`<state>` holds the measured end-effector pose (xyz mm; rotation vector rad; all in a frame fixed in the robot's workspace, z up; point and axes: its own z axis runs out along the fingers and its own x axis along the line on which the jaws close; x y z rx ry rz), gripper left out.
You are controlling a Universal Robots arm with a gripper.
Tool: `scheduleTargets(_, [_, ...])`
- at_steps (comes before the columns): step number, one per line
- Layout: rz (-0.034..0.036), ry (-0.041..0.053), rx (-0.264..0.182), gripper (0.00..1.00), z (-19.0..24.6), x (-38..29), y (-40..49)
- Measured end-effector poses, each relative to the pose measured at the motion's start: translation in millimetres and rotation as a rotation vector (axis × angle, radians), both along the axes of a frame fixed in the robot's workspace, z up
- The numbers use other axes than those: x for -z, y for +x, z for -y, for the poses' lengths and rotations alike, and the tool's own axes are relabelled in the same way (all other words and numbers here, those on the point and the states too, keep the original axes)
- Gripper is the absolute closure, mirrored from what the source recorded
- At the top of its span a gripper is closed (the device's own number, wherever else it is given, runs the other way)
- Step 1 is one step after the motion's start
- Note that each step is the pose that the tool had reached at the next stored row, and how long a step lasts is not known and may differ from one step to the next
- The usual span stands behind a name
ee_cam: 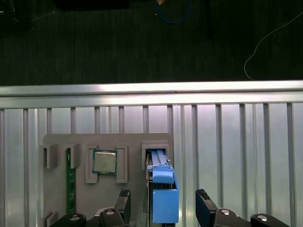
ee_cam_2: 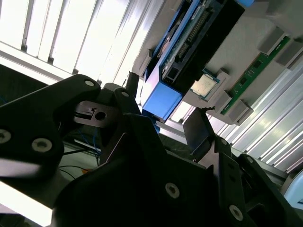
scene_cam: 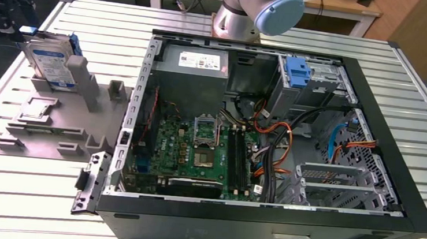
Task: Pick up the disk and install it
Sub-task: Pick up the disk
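Ribbed aluminium bench [scene_cam: 21,195], with an open black computer case [scene_cam: 265,234] lying on its side and a grey moulded fixture [scene_cam: 51,122] beside it, on the exterior view's left. The disk [scene_cam: 52,62] stands on edge in a slot at the fixture's far end, label face showing and blue carrier rails along its edges; it is outside the case and well apart from the drive cage [scene_cam: 339,185]. The dark gripper [scene_cam: 10,6] hangs close over the disk's upper edge at the exterior view's far left. In the first wrist view the gripper is spread wide: its two black fingers [ee_cam: 124,198] sit one on each side of the disk's blue carrier, with a visible gap on both sides, so nothing is clamped. Cannot tell whether the fingertips reach below the disk's top edge. The same view shows a processor chip [ee_cam: 104,161] seated in a pocket just beside the disk's slot and a green memory stick [ee_cam: 71,182] in the next pocket along. Inside the case are a green motherboard [scene_cam: 195,147], a grey power supply [scene_cam: 191,62] and a blue bracket [scene_cam: 299,72] on the metal cage. The arm's base [scene_cam: 258,10] stands behind the case.
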<state>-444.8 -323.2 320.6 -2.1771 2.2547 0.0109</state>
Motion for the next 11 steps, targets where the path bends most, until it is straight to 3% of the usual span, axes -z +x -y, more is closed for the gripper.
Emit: scheduleTargets(11, [0.0000, 0.0000, -0.006, 0.35, 0.0, 0.0, 0.0])
